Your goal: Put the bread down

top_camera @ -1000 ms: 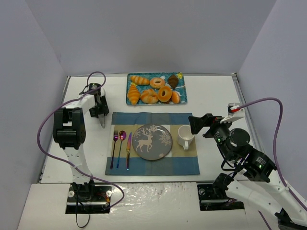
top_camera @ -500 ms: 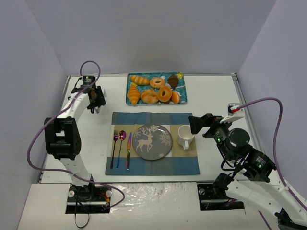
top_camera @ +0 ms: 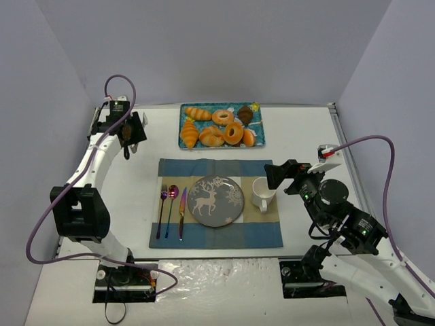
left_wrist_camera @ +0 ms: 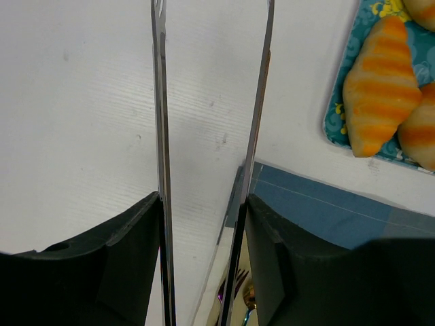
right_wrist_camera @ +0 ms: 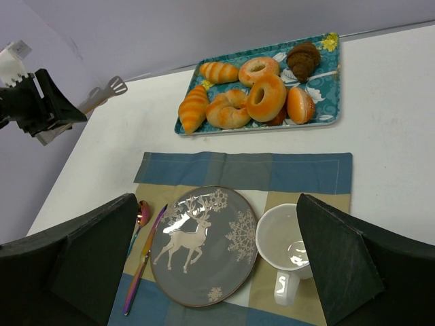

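Several breads lie on a blue patterned tray [top_camera: 185, 107] at the back: a croissant [top_camera: 189, 134], a bagel [top_camera: 233, 132] and a dark chocolate roll [top_camera: 245, 114]. A grey reindeer plate [top_camera: 215, 200] sits empty on the placemat [top_camera: 204, 170]. My left gripper [top_camera: 128, 139] is shut on metal tongs [left_wrist_camera: 161, 102], whose two arms stand apart and empty over the bare table left of the tray; the croissant [left_wrist_camera: 380, 81] shows at the right of that view. My right gripper [right_wrist_camera: 216, 200] is open and empty, above the plate [right_wrist_camera: 197, 244] and mug.
A white mug [top_camera: 262, 193] stands right of the plate. A fork [top_camera: 162, 204], spoon [top_camera: 172, 193] and knife [top_camera: 182, 210] lie left of it. Walls close in the table's left, back and right sides.
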You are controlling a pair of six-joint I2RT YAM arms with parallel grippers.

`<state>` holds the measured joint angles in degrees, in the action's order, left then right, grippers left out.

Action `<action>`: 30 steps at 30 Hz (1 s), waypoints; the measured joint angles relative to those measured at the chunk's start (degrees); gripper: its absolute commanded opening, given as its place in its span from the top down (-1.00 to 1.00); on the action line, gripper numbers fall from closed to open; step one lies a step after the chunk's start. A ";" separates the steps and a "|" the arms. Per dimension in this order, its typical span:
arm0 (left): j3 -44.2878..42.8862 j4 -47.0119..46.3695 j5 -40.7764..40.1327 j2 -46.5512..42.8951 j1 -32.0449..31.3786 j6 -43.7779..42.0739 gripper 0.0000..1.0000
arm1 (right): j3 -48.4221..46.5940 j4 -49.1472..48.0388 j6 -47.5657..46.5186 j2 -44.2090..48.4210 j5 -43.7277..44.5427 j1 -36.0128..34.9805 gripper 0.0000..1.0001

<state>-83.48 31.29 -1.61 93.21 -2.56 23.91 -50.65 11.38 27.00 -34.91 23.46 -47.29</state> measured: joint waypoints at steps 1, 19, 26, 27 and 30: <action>-0.45 0.22 -0.11 -0.49 -0.59 -0.16 0.11 | 0.00 0.00 0.00 -0.08 0.00 0.00 -1.00; -6.57 4.14 2.84 -2.37 -14.26 -2.35 0.11 | 0.00 -0.01 0.04 -0.80 0.03 0.00 -1.00; -6.76 5.19 2.89 -0.52 -18.85 -2.69 0.11 | 0.00 -0.04 0.24 -1.43 0.02 0.00 -1.00; -6.76 5.33 2.84 -0.29 -19.22 -2.71 0.11 | 0.00 -0.04 0.25 -1.41 0.02 0.00 -1.00; -6.75 5.52 1.96 0.30 -19.84 -2.83 0.11 | 0.03 -0.04 0.29 -1.40 0.02 0.00 -1.00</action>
<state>-90.22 36.81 0.34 93.52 -22.41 21.08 -50.63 11.33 27.29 -36.32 23.49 -47.29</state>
